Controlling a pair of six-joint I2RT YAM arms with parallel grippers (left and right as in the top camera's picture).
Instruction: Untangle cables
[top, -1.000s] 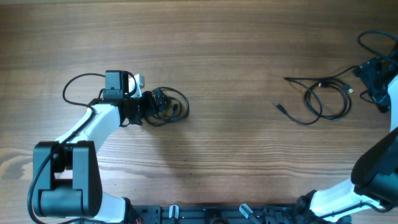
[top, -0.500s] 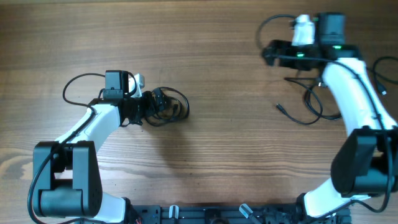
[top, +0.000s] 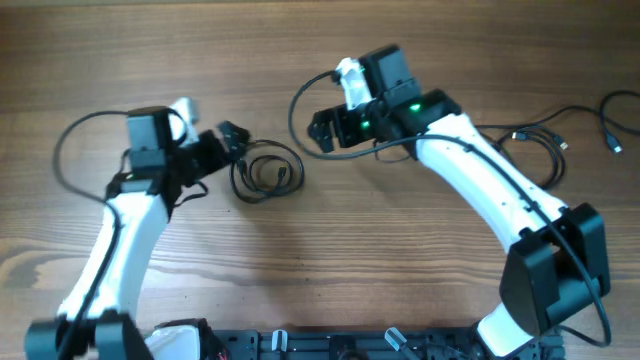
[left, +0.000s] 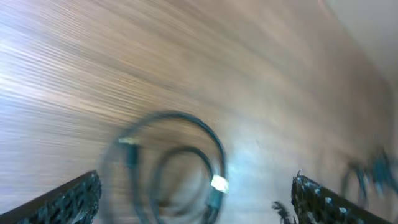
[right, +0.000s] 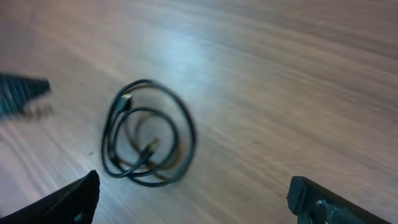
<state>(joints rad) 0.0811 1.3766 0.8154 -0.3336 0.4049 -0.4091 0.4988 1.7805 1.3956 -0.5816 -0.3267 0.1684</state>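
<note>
Now coiled cable on open table, between left hand, right hand; both gaping, empty

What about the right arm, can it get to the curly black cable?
Probably yes. The right gripper is open and close beside the coiled cable, with only bare table between them. The left gripper is near too, but not covering it.

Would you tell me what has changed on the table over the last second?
The right gripper swung from the table edge to its middle, beside the coiled cable. The left gripper drew back off it. Nothing was gripped; jaws stay open, coil unmoved.
</note>
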